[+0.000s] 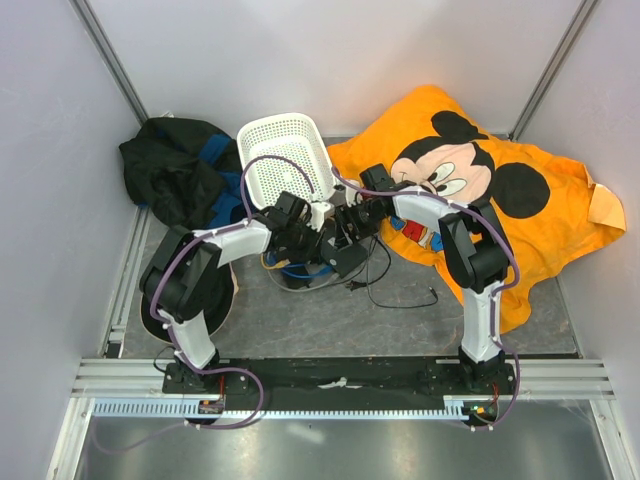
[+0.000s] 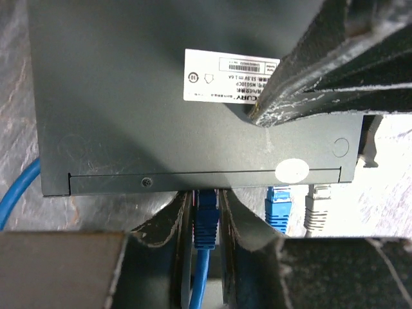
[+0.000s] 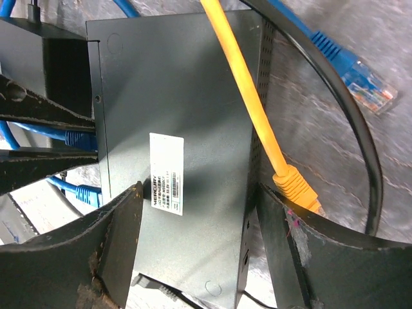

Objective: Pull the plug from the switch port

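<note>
Now L gripper [image 2: 205,201] clamps blue plug [image 2: 206,228] in switch port [image 2: 206,192].

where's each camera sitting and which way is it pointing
top external: above and behind the bases, looking down at the table; both arms show.
left wrist: on the left gripper, looking past its fingers at the switch edge; clamped on a blue plug.
right wrist: on the right gripper, looking down on the switch, fingers either side.
Both wrist views share the switch and its white label.
</note>
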You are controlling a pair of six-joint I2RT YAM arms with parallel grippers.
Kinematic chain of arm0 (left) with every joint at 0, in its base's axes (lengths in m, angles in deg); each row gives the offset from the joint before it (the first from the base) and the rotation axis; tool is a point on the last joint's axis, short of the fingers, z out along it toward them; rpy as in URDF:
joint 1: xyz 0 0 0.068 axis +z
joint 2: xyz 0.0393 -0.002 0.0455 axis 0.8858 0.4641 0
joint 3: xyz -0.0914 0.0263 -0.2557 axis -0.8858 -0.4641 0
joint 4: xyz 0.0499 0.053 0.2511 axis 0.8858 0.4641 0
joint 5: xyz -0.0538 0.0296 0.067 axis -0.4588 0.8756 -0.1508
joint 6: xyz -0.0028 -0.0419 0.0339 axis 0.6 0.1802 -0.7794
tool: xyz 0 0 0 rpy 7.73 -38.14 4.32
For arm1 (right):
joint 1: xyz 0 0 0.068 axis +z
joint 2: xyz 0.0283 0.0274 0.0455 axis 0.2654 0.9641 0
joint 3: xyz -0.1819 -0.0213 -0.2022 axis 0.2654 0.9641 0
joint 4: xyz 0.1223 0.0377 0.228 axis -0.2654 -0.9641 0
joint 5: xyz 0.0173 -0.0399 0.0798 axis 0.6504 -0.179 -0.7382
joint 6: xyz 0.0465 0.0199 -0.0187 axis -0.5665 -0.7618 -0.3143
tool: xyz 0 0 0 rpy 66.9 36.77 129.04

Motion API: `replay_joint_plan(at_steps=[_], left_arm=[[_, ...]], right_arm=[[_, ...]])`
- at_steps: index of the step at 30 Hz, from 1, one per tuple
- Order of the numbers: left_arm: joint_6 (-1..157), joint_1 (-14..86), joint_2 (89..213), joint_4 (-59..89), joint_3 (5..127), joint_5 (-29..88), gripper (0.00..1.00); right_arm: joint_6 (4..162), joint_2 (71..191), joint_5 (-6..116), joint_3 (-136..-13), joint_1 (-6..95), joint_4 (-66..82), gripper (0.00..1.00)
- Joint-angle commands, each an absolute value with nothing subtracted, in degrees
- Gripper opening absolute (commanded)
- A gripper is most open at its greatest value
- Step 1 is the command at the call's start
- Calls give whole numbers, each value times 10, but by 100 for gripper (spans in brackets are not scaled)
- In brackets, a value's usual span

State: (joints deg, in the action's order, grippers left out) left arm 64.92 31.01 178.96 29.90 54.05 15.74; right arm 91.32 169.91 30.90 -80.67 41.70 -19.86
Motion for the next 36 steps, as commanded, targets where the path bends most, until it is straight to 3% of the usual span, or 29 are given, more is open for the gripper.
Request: replay_joint_plan(at_steps=[1, 10, 15, 16, 17, 23, 28, 33, 36], left_arm=[[631, 304, 1734, 288, 533, 138, 2], [677, 304, 1719, 352, 612, 104, 2], [714, 309, 1739, 420, 667, 66, 2], [720, 311, 1750, 434, 672, 51, 2], [728, 312, 1756, 442, 684, 46, 2], [753, 324, 1797, 451, 720, -15, 2], [759, 327, 1825, 458, 754, -33, 2], [790, 338, 1848, 458, 766, -55, 2], [816, 340, 1860, 451, 769, -73, 2]], right_arm=[[946, 1851, 479, -737, 452, -322, 76], [952, 1849, 472, -739, 452, -327, 76], [963, 1779, 424, -702, 412, -280, 88], [965, 1735, 411, -693, 390, -269, 90], [967, 1711, 410, -681, 381, -257, 98], [1025, 1527, 395, -648, 346, -215, 98], [1102, 1324, 408, -511, 348, -84, 98], [1171, 1161, 446, -396, 429, 30, 98], [1172, 1135, 480, -380, 481, 64, 98]])
